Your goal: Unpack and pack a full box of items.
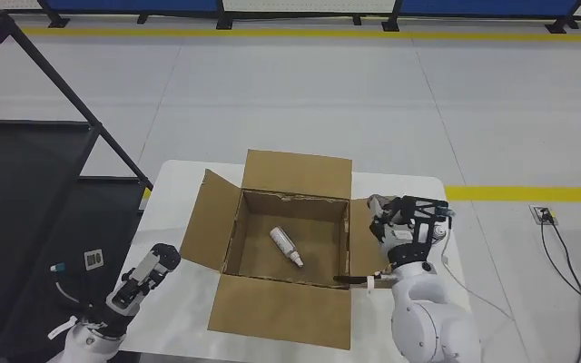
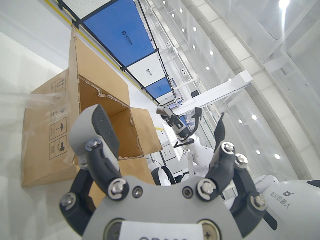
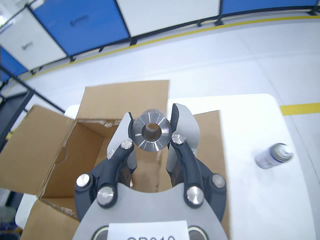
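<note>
While right hand (image 3: 152, 119) grips metal cylinder (image 3: 151, 133), box (image 3: 92, 138) interior partly hidden, left hand (image 2: 160, 116) wide

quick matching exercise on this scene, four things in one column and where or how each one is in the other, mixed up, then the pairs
Things
1. left gripper
2. small white bottle
3. grey cylindrical can
4. silver metal cylinder with a centre hole

Places or states
A. lying on the floor of the open brown cardboard box
B. open, holding nothing
C. clamped in the right gripper
D. lying on the white table, outside the box

Pairs: 1-B, 2-A, 3-D, 4-C
</note>
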Robot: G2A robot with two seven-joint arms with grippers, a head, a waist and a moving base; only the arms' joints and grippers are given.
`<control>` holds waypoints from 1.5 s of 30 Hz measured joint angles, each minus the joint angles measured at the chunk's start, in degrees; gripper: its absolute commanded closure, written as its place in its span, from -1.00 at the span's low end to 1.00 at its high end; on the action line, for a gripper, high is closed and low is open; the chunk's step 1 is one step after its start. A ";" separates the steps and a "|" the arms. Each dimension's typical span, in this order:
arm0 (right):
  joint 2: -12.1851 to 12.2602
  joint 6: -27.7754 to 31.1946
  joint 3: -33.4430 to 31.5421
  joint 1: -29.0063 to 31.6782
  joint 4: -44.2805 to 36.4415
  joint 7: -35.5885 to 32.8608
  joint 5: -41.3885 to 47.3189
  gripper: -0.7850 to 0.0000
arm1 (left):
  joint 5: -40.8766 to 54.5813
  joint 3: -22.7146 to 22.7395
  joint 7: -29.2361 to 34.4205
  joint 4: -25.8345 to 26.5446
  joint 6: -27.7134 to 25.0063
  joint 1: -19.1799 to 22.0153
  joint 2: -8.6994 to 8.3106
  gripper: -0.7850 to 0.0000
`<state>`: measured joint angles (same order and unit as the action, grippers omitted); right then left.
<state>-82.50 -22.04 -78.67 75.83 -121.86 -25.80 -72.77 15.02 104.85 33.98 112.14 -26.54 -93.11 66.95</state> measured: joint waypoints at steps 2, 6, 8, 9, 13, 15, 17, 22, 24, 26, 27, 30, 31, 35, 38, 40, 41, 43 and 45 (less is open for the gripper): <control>0.23 -0.55 -4.55 2.80 -0.60 0.33 1.92 1.00 | -0.48 -0.53 -0.06 0.08 0.26 0.37 -0.02 -1.00; 0.76 -0.45 -12.31 6.63 2.41 -2.17 3.00 1.00 | -1.19 -1.46 -0.20 0.33 0.88 1.12 -0.07 -1.00; 0.99 -0.03 -14.54 7.08 5.37 -4.45 2.86 1.00 | -1.61 -1.90 -0.30 0.51 1.17 1.54 -0.11 -1.00; 1.08 0.32 -15.11 6.98 6.79 -5.42 2.79 1.00 | -1.81 -2.09 -0.38 0.59 1.31 1.72 -0.12 -1.00; 1.43 1.40 -16.30 4.42 14.96 -9.71 2.54 1.00 | -2.46 -2.82 -0.75 0.91 2.00 2.40 -0.15 -1.00; 1.55 1.53 -16.32 2.56 18.89 -11.34 2.12 1.00 | -2.46 -2.83 -0.75 0.92 2.01 2.39 -0.15 -1.00; 1.67 1.75 -16.39 0.31 23.03 -12.64 1.98 1.00 | -2.45 -2.81 -0.74 0.91 2.00 2.38 -0.15 -1.00; 1.88 2.42 -16.72 -3.17 29.18 -13.26 2.79 1.00 | -2.44 -2.81 -0.74 0.90 1.99 2.37 -0.15 -1.00; 1.97 2.79 -16.65 -3.81 30.25 -13.98 2.78 1.00 | -2.44 -2.81 -0.74 0.90 1.99 2.37 -0.15 -1.00; 2.07 3.04 -16.55 -4.40 31.26 -14.65 2.60 0.38 | -2.44 -2.81 -0.74 0.90 1.99 2.37 -0.15 -1.00; 2.12 3.04 -16.47 -4.72 31.81 -14.87 2.34 0.37 | -2.44 -2.81 -0.74 0.90 1.99 2.37 -0.15 -1.00; 2.19 3.19 -16.27 -5.32 32.74 -15.26 2.54 0.13 | -2.44 -2.81 -0.74 0.90 1.99 2.37 -0.15 -1.00; 2.21 3.23 -16.23 -5.42 32.92 -15.36 2.61 0.09 | -2.44 -2.81 -0.74 0.90 1.99 2.37 -0.15 -1.00; 2.34 3.39 -16.11 -5.80 33.44 -15.64 2.53 -0.10 | -2.44 -2.81 -0.74 0.90 1.99 2.37 -0.15 -1.00; 2.41 3.09 -16.08 -5.98 33.19 -15.33 2.44 -0.26 | -2.44 -2.81 -0.74 0.90 1.99 2.37 -0.15 -1.00; 2.39 2.05 -16.33 -5.68 31.73 -13.87 2.70 -0.81 | -2.44 -2.81 -0.74 0.90 1.99 2.37 -0.15 -1.00; 2.35 1.44 -16.53 -5.38 30.66 -12.90 3.05 -1.00 | -2.44 -2.81 -0.74 0.90 1.99 2.37 -0.15 -1.00; 2.15 -0.58 -17.06 -4.16 26.25 -8.98 4.23 -1.00 | -2.44 -2.81 -0.74 0.90 1.99 2.37 -0.15 -1.00; 1.81 -2.63 -16.93 -2.35 20.81 -4.19 5.78 -1.00 | -2.44 -2.81 -0.74 0.90 1.99 2.37 -0.15 -1.00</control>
<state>-80.69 -24.66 -95.60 73.47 -101.05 -29.99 -66.98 12.57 102.05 33.25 113.04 -24.55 -90.74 66.80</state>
